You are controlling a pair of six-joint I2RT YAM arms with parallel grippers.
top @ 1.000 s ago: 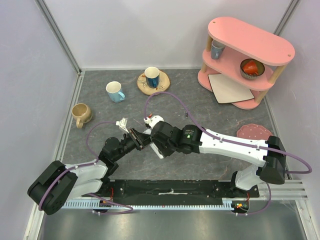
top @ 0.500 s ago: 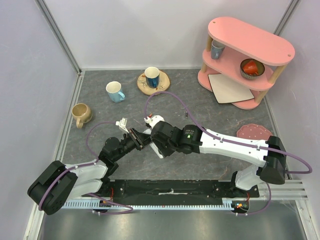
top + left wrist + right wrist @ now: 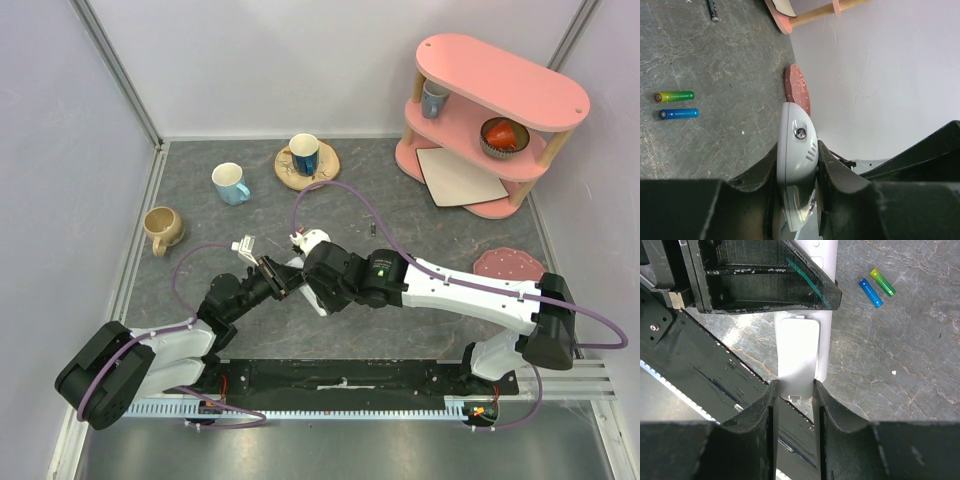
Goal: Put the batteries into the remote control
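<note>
Left end effector [image 3: 797,152], remote control [image 3: 794,127] half-hidden

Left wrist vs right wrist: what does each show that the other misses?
Left wrist only: a dark battery, the pink coaster, the pink shelf base. Right wrist only: the right gripper pinching the back cover of the remote control. Both: the left gripper clamped on the remote control, plus the blue battery and the green-yellow battery lying beside each other.
</note>
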